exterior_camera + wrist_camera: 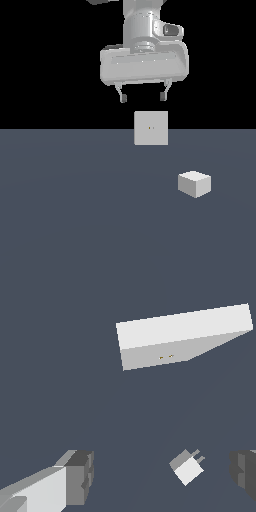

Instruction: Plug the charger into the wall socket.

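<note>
Claw: the claw (142, 96) hangs high above the bench (75, 200), fingers spread wide, nothing between them.
Charger: the charger (194, 183) sits on the bench at about 4 o'clock from the wall socket in the exterior view, well apart from it; the wrist view shows two short prongs on one face (187, 468).
Wall socket: the wall socket (151, 128) stands upright on the bench, roughly at 6 o'clock under the claw, two tiny dots at its centre (166, 357).
Contact: the claw touches neither piece.

pale grey arm (142, 30), dark-tipped gripper (143, 97).
</note>
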Tool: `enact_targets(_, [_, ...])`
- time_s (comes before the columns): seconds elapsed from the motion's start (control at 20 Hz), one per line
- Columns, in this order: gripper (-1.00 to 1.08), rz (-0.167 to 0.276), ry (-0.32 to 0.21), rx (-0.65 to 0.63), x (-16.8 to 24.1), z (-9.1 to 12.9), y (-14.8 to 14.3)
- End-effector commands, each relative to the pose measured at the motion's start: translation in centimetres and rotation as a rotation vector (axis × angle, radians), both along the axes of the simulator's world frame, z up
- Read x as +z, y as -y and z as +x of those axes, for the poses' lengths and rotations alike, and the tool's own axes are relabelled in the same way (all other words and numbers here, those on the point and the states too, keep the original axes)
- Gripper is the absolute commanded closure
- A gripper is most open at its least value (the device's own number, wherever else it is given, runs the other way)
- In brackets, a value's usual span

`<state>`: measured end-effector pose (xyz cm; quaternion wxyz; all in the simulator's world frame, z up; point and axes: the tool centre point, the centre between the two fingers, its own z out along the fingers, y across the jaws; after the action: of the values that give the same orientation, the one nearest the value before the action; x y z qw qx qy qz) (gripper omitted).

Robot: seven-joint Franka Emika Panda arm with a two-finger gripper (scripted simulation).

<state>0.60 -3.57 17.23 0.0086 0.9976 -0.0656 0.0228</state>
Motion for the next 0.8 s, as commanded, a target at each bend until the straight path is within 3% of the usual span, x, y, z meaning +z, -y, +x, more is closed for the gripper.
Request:
enact_targets(0.0, [-0.92, -0.001, 0.003, -0.051, -0.6, -0.4, 0.6])
enact_targets(0.75, [-0.92, -0.012, 0.034, -0.495, -5.9, -4.8, 5.1])
